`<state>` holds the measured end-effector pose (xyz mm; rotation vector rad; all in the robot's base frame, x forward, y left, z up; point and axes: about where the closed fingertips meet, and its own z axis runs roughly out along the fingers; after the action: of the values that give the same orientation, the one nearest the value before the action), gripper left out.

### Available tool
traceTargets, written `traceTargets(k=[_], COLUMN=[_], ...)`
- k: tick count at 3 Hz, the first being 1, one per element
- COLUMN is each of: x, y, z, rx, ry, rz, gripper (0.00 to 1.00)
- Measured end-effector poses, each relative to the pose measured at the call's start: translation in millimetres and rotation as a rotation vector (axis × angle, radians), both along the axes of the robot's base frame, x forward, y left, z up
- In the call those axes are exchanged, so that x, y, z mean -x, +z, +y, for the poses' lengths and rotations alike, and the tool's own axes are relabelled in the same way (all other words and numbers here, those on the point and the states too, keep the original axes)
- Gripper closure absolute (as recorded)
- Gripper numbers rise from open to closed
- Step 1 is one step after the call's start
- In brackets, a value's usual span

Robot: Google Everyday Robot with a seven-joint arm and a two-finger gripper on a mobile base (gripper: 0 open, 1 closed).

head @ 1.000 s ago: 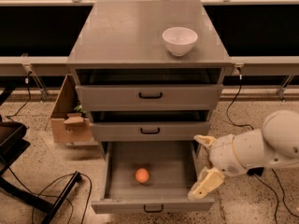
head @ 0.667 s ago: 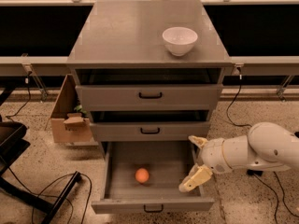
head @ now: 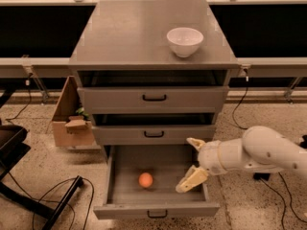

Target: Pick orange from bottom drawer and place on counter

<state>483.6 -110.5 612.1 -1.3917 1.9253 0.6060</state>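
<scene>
The orange (head: 146,179) lies on the floor of the bottom drawer (head: 156,211), which is pulled fully out. My gripper (head: 191,163) is over the right side of that drawer, to the right of the orange and apart from it. Its two cream fingers are spread wide, one (head: 195,143) up near the middle drawer's front and one (head: 191,179) lower over the drawer floor. It holds nothing. The counter (head: 139,32) is the grey top of the cabinet.
A white bowl (head: 184,41) stands on the counter at the right front. The two upper drawers (head: 153,99) are slightly ajar. A cardboard box (head: 72,116) sits left of the cabinet. Black cables and a stand (head: 48,195) lie on the floor at lower left.
My gripper and arm have moved left, from the drawer's right edge to over the drawer's right interior, closer to the orange. The orange has not moved.
</scene>
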Motion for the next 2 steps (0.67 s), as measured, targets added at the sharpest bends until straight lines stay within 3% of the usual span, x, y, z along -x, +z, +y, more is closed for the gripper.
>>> traceTargets(k=[1,2], x=[-41.2,-68.0], y=[-64.1,-116.6], z=[39.8,60.1], rx=[-0.047,-0.073], ry=[0.004,-0.015], rz=[-0.069,-0.116], gripper=[0.00,0.00])
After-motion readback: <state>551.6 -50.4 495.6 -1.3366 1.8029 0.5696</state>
